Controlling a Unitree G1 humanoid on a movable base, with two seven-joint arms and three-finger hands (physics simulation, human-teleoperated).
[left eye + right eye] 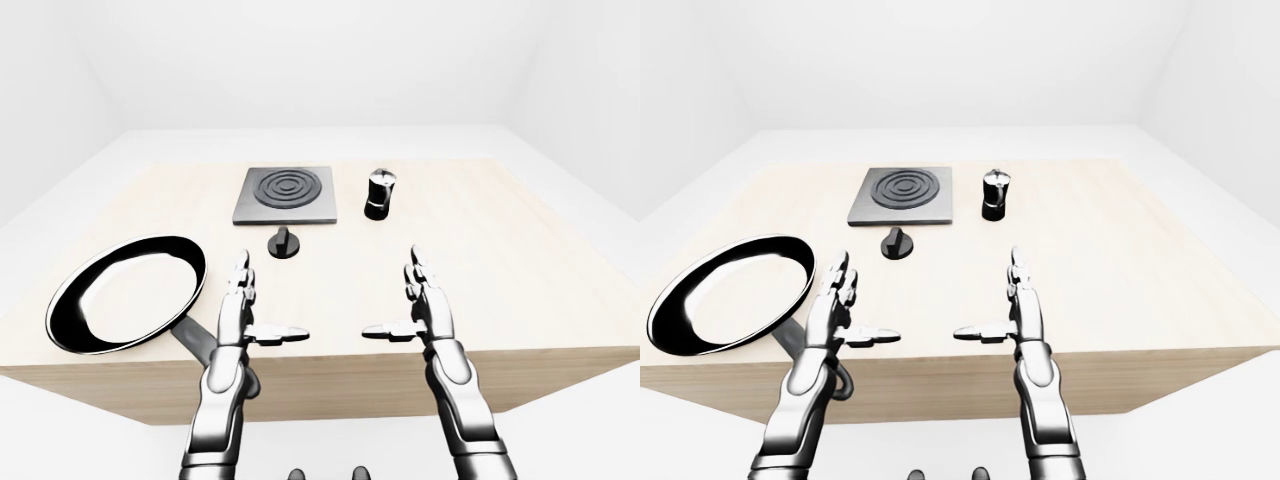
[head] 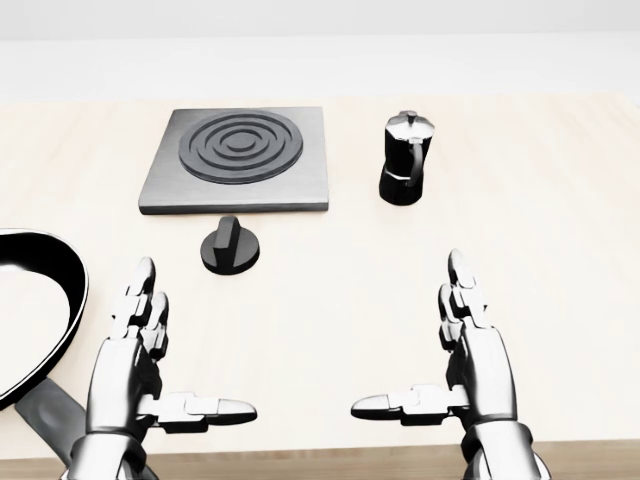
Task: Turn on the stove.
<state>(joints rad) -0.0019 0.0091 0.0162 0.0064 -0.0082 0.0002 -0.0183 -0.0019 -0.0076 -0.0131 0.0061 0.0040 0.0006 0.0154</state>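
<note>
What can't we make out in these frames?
- Pan: cut off by the head view's left edge; whole in the eye views.
- Knob: no on/off marking shows in any view, so its setting can't be read.
- Pot: lid closed, contents hidden.
- Stove: no visible sign whether it's on.

Head view: looks steeply down at bench (image 2: 520, 200), closest framing; stove (image 2: 238, 160) near top left, bench's near edge just at bottom. Left-eye, right-eye views: same heading, shallower tilt, set further off; whole bench plus white walls beyond stove. Right-eye view: stove (image 1: 902, 194) sits further left than in left-eye view. All three share stove, knob (image 2: 230, 246), both hands.
</note>
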